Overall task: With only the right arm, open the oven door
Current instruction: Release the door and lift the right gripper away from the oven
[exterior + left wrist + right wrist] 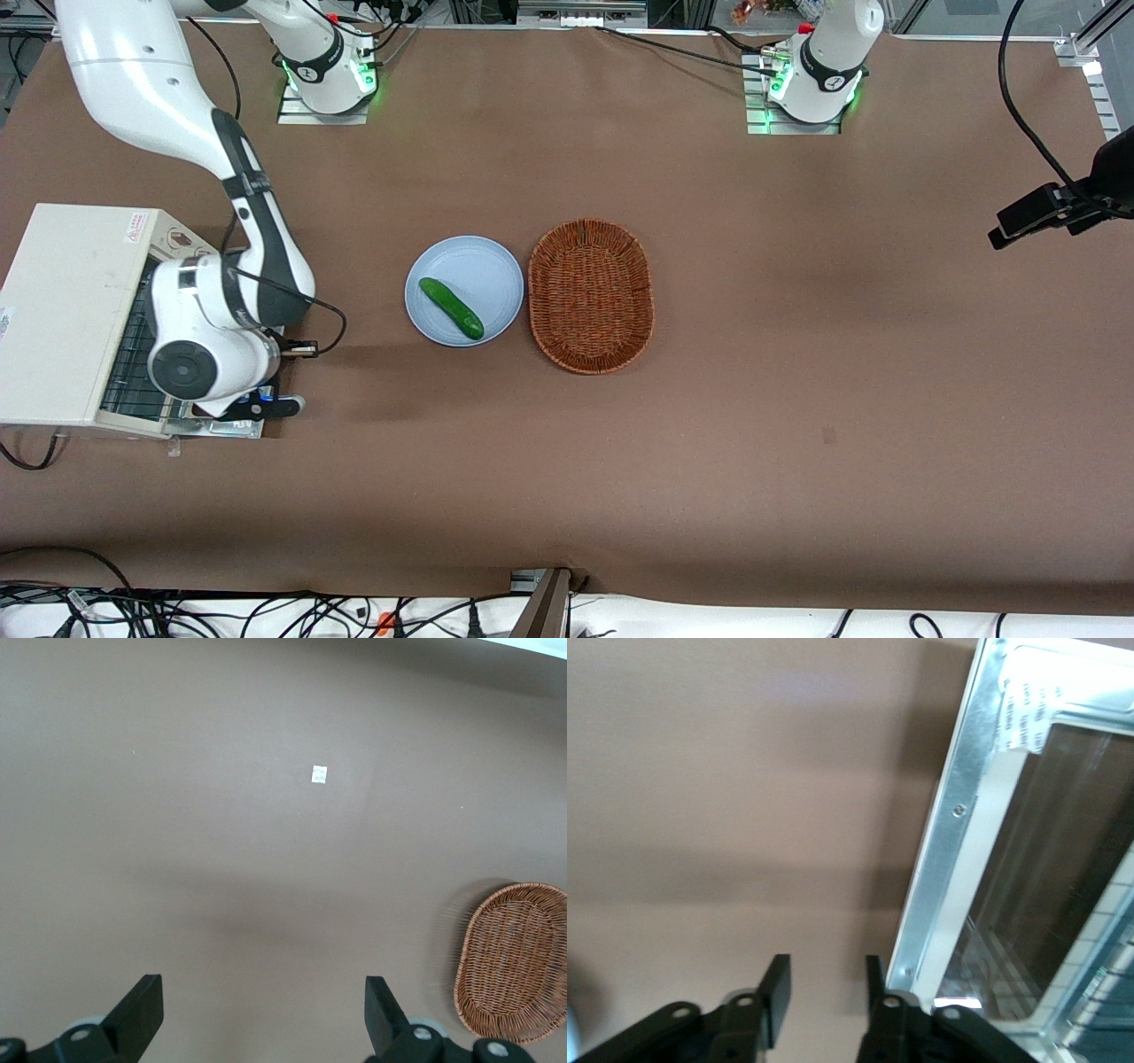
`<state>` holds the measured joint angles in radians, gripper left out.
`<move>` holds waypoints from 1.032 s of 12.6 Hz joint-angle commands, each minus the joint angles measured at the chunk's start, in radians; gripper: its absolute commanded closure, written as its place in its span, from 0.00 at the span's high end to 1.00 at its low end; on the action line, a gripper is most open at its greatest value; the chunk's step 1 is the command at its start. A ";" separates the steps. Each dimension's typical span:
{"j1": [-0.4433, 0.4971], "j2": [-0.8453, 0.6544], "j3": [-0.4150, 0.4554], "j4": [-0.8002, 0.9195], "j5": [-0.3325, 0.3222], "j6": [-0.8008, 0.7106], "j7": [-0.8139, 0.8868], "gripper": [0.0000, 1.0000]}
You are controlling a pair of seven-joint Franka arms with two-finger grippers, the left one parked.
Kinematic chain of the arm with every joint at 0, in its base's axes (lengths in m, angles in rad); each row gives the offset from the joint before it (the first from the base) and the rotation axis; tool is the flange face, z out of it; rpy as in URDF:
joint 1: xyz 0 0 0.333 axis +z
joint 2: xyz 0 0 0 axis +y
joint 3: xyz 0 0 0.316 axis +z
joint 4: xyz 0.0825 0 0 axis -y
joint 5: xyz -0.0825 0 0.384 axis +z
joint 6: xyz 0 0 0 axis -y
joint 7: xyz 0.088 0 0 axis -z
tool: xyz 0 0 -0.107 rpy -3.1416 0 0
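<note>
The small white toaster oven stands at the working arm's end of the table. Its oven door is folded down flat in front of the oven, shiny metal inner side up, and the wire rack inside shows. The right arm bends down over the door. My gripper hangs just above the door's outer edge. In the right wrist view the gripper is open, nothing between its fingers, and one finger sits close beside the door's metal frame over bare table.
A light blue plate with a green cucumber on it lies mid-table. A brown wicker basket sits beside the plate toward the parked arm; the left wrist view also catches the basket.
</note>
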<state>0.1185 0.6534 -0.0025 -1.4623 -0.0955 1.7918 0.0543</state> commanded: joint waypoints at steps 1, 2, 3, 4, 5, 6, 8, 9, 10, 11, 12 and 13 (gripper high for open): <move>-0.031 -0.098 -0.008 -0.018 0.074 -0.078 -0.067 1.00; -0.036 -0.130 -0.010 -0.018 0.074 -0.106 -0.068 1.00; -0.039 -0.165 -0.016 -0.018 0.076 -0.136 -0.068 1.00; -0.042 -0.199 -0.027 -0.018 0.077 -0.175 -0.068 1.00; -0.043 -0.242 -0.034 -0.018 0.077 -0.219 -0.068 1.00; -0.043 -0.288 -0.045 -0.018 0.077 -0.259 -0.068 1.00; -0.043 -0.386 -0.060 -0.019 0.083 -0.340 -0.094 1.00; -0.045 -0.434 -0.070 -0.019 0.092 -0.353 -0.103 1.00; -0.045 -0.467 -0.076 -0.019 0.092 -0.354 -0.128 1.00; -0.045 -0.498 -0.083 -0.019 0.092 -0.356 -0.152 1.00; -0.045 -0.524 -0.094 -0.026 0.092 -0.357 -0.166 1.00; -0.045 -0.546 -0.094 -0.027 0.092 -0.361 -0.169 1.00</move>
<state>0.0779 0.1574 -0.0888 -1.4548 -0.0268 1.4315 -0.0856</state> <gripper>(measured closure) 0.000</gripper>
